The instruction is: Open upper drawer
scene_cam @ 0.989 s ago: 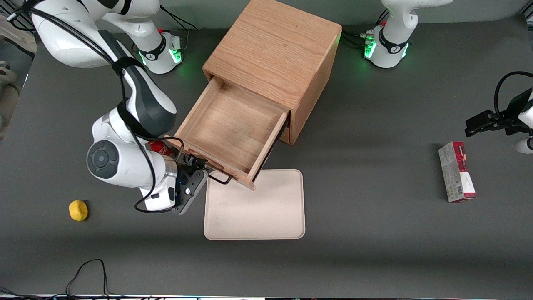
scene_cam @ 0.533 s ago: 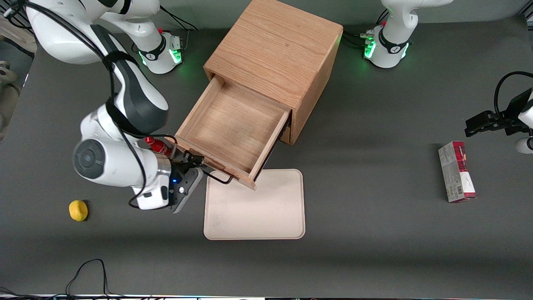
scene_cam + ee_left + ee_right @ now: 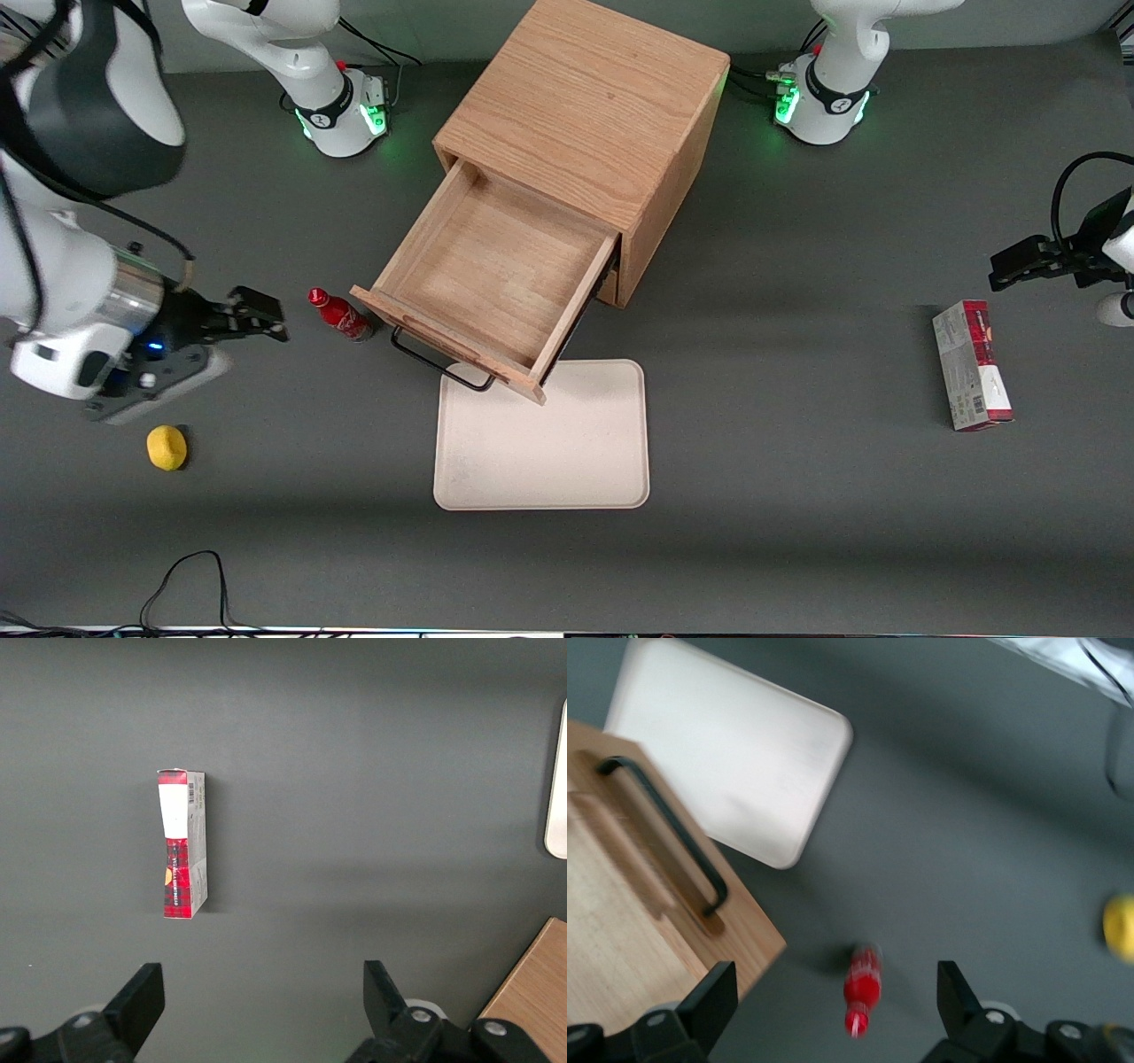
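Note:
The upper drawer [image 3: 496,270] of the oak cabinet [image 3: 585,97] stands pulled far out, a shallow light-wood box with nothing in it. Its black bar handle [image 3: 438,365] is on the front, nearest the front camera, and also shows in the right wrist view [image 3: 669,828]. My gripper [image 3: 257,317] is open and holds nothing. It is raised well away from the handle, toward the working arm's end of the table. In the right wrist view its two fingers [image 3: 718,1001] stand wide apart above the table.
A small red bottle [image 3: 339,315] lies between my gripper and the drawer, also in the right wrist view [image 3: 862,985]. A cream tray [image 3: 542,439] lies in front of the drawer. A yellow lemon [image 3: 166,447] lies near my arm. A red carton [image 3: 971,363] lies toward the parked arm's end.
My gripper has let go of the handle and pulled away fast toward the working arm's end of the table, rising. The drawer stays open. The red bottle is now uncovered.

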Action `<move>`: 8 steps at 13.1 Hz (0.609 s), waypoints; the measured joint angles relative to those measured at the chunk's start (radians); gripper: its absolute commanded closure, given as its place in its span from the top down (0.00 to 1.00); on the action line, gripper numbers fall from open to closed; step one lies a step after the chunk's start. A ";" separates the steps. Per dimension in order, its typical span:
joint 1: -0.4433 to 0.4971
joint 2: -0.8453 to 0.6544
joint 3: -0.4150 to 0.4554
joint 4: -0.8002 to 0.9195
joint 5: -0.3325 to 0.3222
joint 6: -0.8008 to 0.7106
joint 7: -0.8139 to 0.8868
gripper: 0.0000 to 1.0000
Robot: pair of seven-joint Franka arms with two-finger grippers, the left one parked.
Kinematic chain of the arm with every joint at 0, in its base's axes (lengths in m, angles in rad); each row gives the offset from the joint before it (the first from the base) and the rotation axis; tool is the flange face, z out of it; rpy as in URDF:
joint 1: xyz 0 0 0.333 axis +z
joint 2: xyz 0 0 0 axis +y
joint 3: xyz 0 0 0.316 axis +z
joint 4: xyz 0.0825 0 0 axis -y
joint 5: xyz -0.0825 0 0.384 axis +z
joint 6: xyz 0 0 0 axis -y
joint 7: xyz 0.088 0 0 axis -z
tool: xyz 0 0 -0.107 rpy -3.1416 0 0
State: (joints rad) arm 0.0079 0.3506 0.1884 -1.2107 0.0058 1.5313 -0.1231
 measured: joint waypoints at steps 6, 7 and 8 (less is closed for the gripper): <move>0.000 -0.379 -0.122 -0.482 0.021 0.120 0.123 1.00; 0.001 -0.441 -0.122 -0.545 0.021 0.119 0.130 1.00; 0.001 -0.481 -0.122 -0.581 0.021 0.118 0.139 1.00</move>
State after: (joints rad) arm 0.0088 -0.1308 0.0664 -1.7915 0.0269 1.6493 0.0163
